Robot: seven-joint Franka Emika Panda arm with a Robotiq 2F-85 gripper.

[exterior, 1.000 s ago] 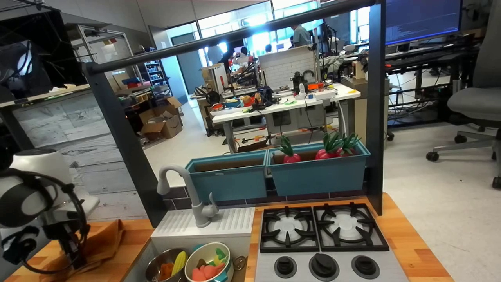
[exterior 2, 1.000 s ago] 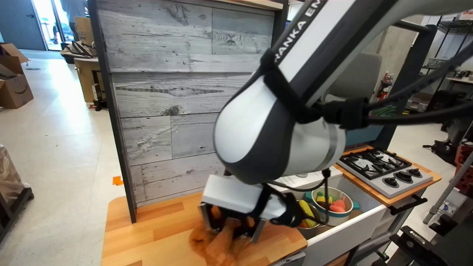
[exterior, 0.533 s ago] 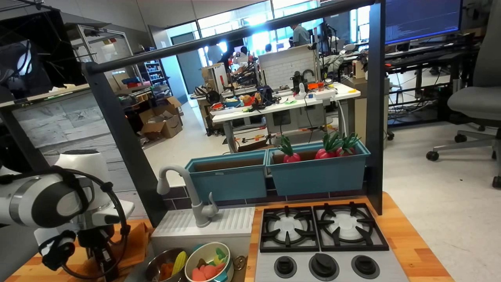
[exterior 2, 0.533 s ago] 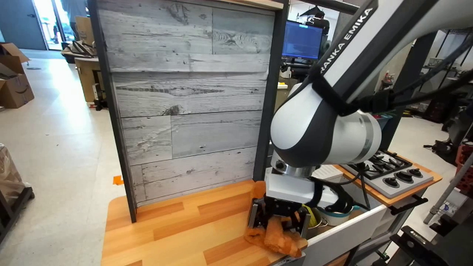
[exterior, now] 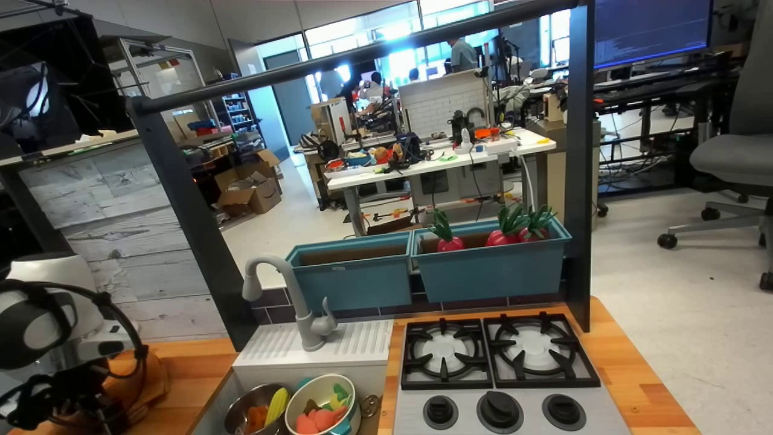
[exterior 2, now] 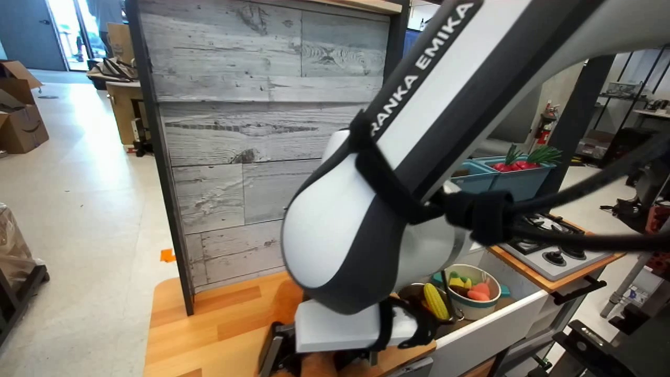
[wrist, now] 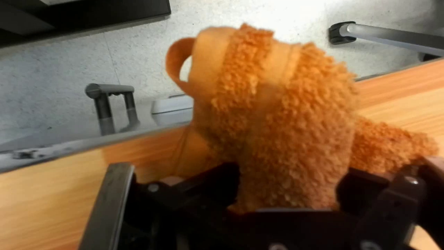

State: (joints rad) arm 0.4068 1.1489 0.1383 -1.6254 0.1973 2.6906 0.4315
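Wrist view, one claw (wrist: 288, 187), one orange towel (wrist: 295, 114)

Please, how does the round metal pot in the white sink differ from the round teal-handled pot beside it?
Colour: the round metal pot is grey; the round teal-handled pot is white.
Contents: the metal pot holds yellow corn and an orange item; the white pot holds coral, green, yellow and brown pieces.
Place: the white pot is nearer the grey stove than the metal pot.
Both are open, side by side in the white sink.
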